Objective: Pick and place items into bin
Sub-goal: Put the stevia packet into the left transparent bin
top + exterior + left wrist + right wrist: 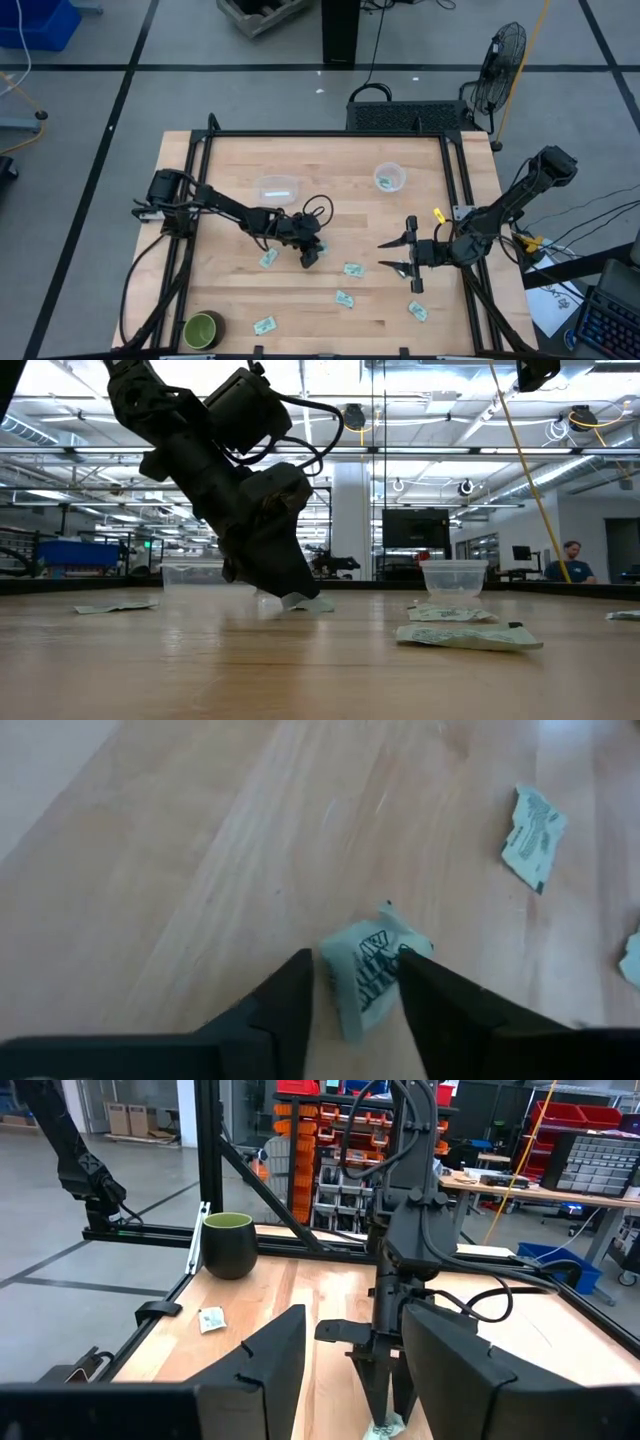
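- The left hand [310, 254] is down at mid-table [330, 215], its fingers [290, 1000] apart on either side of a packet [372, 978] that lies on the wood; they are not yet pressed on it.
- The right hand [400, 256] hovers over the table's right half, fingers apart, holding nothing.
- More packets [352, 269] lie scattered near the front.
- One packet sits in a clear tub [389, 177] at the back.
- A second clear tub [279, 187] is behind the left hand.
- A green bowl [202, 330] stands at the front left corner.
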Available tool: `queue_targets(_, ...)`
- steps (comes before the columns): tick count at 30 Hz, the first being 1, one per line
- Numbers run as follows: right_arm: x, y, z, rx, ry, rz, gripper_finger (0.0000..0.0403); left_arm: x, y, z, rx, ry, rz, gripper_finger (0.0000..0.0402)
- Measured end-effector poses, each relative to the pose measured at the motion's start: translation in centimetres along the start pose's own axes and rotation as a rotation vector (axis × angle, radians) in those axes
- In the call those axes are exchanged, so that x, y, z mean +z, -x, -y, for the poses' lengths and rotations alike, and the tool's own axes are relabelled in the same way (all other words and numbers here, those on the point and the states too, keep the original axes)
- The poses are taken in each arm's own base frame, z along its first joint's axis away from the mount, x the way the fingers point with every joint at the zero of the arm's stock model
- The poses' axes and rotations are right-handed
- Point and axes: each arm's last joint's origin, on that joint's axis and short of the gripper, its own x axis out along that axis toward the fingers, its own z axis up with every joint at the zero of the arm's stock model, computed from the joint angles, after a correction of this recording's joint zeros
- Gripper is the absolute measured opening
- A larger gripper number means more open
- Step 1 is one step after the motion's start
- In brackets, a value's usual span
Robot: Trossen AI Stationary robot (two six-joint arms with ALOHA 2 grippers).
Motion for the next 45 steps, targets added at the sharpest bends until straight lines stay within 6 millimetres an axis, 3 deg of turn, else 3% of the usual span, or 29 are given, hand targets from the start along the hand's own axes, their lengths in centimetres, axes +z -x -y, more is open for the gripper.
queue_targets(9, -0.1, 0.0, 0.0, 0.000, 0.004, -0.005, 0.0160, 0.0, 0.0, -0.2, 0.016, -0.096, -0.001, 0.0008)
queue_targets(15, -0.1, 0.0, 0.0, 0.000, 0.007, -0.009, 0.0160, 0.1, 0.5, 0.0, 0.021, -0.129, 0.005, 0.0019)
queue_targets(19, -0.1, 0.0, 0.0, 0.001, 0.010, -0.013, 0.0160, 0.3, 2.2, 0.2, 0.060, -0.160, -0.004, 0.0006)
queue_targets(28, -0.3, 0.0, 0.0, 0.000, -0.009, -0.024, 0.0160, 1.7, 9.0, 0.1, 0.357, -0.197, 0.090, 0.0006)
queue_targets(32, -0.3, 0.0, 0.0, 0.000, -0.002, -0.026, 0.0160, 2.2, 12.3, -1.7, 0.584, -0.129, 0.153, 0.0011)
queue_targets(35, -0.3, 0.0, 0.0, 0.000, -0.001, -0.024, 0.0160, 2.8, 14.0, -3.2, 0.645, -0.042, 0.179, 0.0012)
queue_targets(39, -0.3, 0.0, 0.0, 0.000, -0.001, -0.023, 0.0160, 3.4, 14.5, -5.6, 0.676, 0.045, 0.141, 0.0005)
queue_targets(45, -0.3, 0.0, 0.0, 0.000, 0.000, -0.026, 0.0160, 3.9, 13.3, -8.5, 0.702, 0.137, 0.082, 0.0024)
